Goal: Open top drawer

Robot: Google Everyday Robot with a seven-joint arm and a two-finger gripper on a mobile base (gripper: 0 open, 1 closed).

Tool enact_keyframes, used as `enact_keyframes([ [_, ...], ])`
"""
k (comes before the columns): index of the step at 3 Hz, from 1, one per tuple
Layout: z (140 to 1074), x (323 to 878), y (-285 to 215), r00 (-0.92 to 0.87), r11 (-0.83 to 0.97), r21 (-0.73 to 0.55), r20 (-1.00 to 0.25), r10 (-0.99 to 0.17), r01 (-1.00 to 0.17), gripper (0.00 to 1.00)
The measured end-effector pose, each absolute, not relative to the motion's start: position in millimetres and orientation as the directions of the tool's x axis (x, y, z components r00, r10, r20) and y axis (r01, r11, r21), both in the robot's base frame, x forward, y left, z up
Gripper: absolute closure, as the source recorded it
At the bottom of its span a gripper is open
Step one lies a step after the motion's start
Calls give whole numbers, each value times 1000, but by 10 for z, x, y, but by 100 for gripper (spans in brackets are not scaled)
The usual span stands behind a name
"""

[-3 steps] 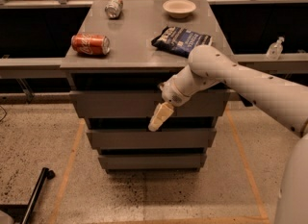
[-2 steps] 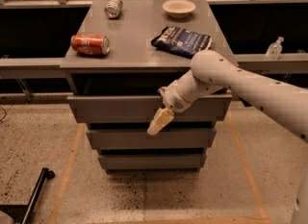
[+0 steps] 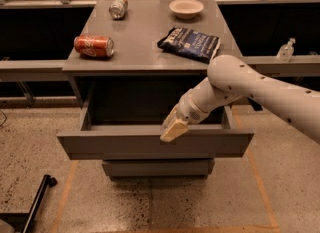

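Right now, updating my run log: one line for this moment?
wide matte grey top drawer: pulled out | gripper: at its front's top edge, right of centre

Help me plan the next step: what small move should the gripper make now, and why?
Probably lift the gripper clear of the top drawer: the drawer already stands far out from under the tabletop, with the gripper at its front edge.

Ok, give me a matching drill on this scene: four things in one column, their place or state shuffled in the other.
1 top drawer
2 red can
3 bowl
4 gripper

A lying on its side, left part of the tabletop
B at the drawer front's upper edge
C pulled out
D upright, at the tabletop's rear

Pairs: 1-C, 2-A, 3-D, 4-B
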State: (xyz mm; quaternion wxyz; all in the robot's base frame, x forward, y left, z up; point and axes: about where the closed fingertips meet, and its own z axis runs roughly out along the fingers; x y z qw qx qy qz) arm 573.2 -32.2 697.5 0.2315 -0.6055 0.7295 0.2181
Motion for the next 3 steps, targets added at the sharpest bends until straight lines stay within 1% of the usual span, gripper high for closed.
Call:
enact_keyframes([
  [1,7164,5238,-546,-185,162,91,-558,-809,-983,96],
  [2,7678,5017,-684,-132,133,37,-532,-836,-990,92],
  [3,8166,4978,-718,-66,101,-35,-543,-837,-994,69],
])
